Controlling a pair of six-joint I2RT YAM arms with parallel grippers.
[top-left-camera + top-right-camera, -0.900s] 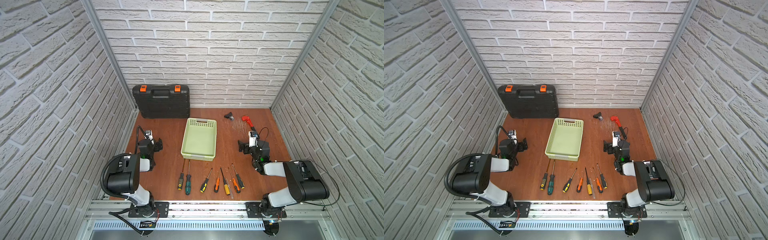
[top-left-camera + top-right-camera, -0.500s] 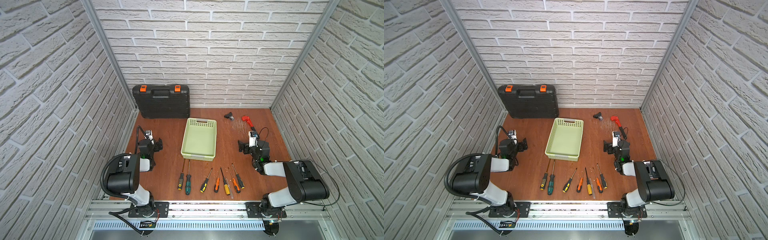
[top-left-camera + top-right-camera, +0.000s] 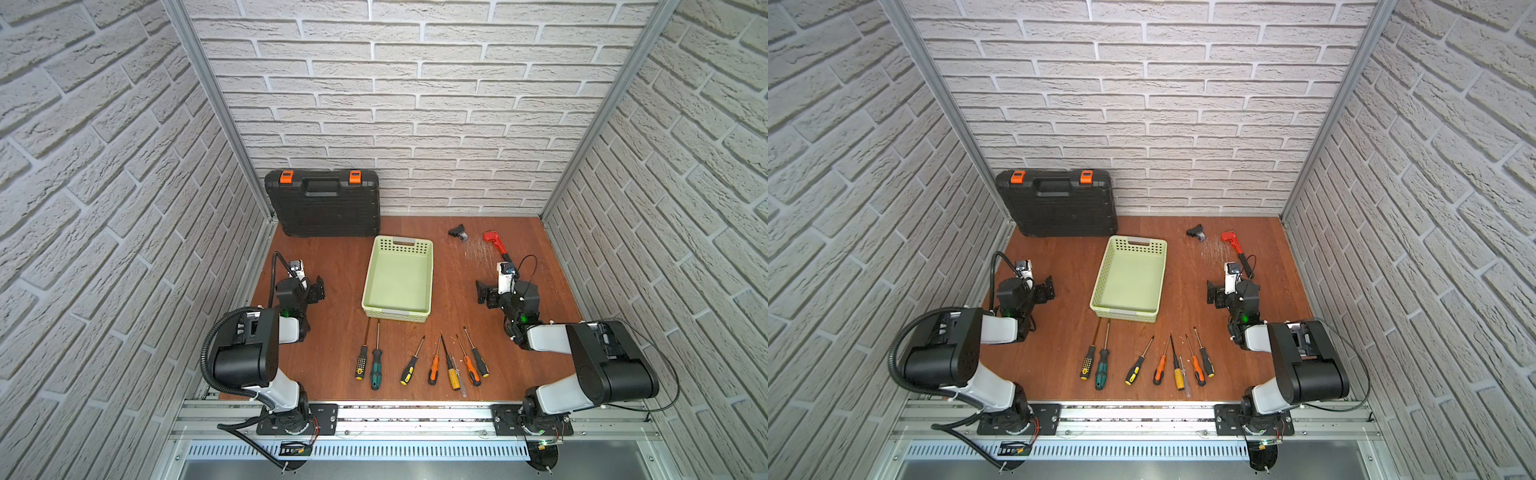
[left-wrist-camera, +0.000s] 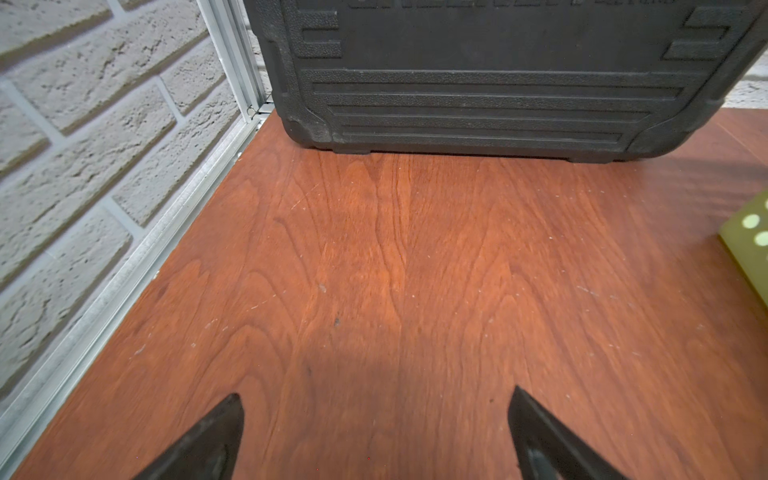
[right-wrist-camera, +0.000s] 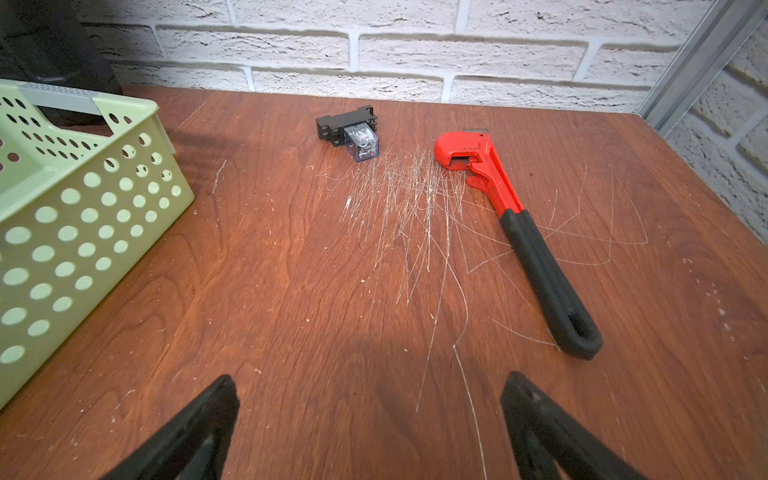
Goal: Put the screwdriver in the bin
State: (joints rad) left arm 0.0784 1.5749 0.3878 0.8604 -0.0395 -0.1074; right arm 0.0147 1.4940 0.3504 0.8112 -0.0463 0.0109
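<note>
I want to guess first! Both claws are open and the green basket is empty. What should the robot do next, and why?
Probably swing the left gripper over one of the screwdrivers on the left. Its jaws are open and empty, those screwdrivers lie nearest to it, and the bin holds nothing.

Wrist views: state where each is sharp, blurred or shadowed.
Left wrist view: toolcase crisp, bin corner blurred at the frame edge, dim shadow on the table ahead of the fingers. Right wrist view: wrench and scratches sharp, bin holes clear, similar shadow ahead of the fingers.
</note>
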